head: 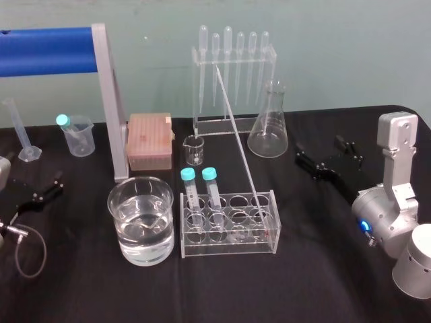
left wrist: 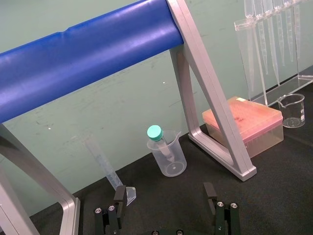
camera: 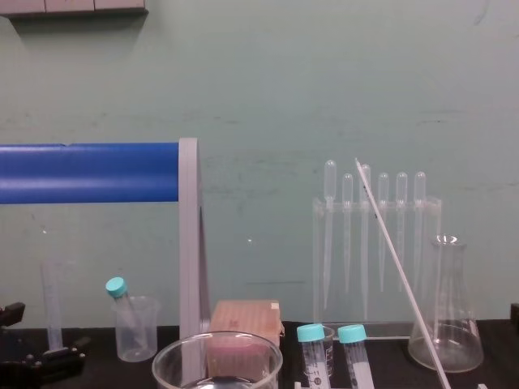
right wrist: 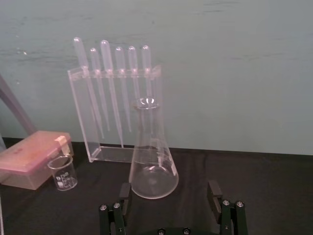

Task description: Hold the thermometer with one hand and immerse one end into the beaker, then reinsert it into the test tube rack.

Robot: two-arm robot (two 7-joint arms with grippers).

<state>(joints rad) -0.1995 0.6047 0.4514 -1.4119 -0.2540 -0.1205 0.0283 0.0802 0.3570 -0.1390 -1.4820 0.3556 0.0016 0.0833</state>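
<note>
Thermometer (head: 237,131) stood in the rack (head: 227,253), its foot in a hole near the rack's right end; it was tilted, its top leaning back and leftward toward the pipettes (head: 229,60) behind the rack; nothing held it. The beaker (head: 112,202) sat just left of the rack, about half full of clear liquid; whether the two touched I could not tell. Two capped tubes (head: 199,188) stood at the rack's left end; a flask (head: 269,128) stood behind its right end. The right gripper (head: 318,151) lay right of the rack and a little behind it, near the flask; the right wrist view showed its jaws wide and empty. The left gripper (head: 34,198) lay well left of the rack, beyond the beaker; its jaws were likewise wide and empty.

As things lay, I judged the grasp, the dip and the return all left to do: the rod was untouched and both claws were apart from it; yet a rod already dipped and put back would have looked the same, so the pictures alone could not settle it.

The rod's foot was hard to make out through the rack's clear walls, so I could not name its hole; in the chest view the rod's lower end, the rack and most of the beaker were cut off at the bottom edge.
</note>
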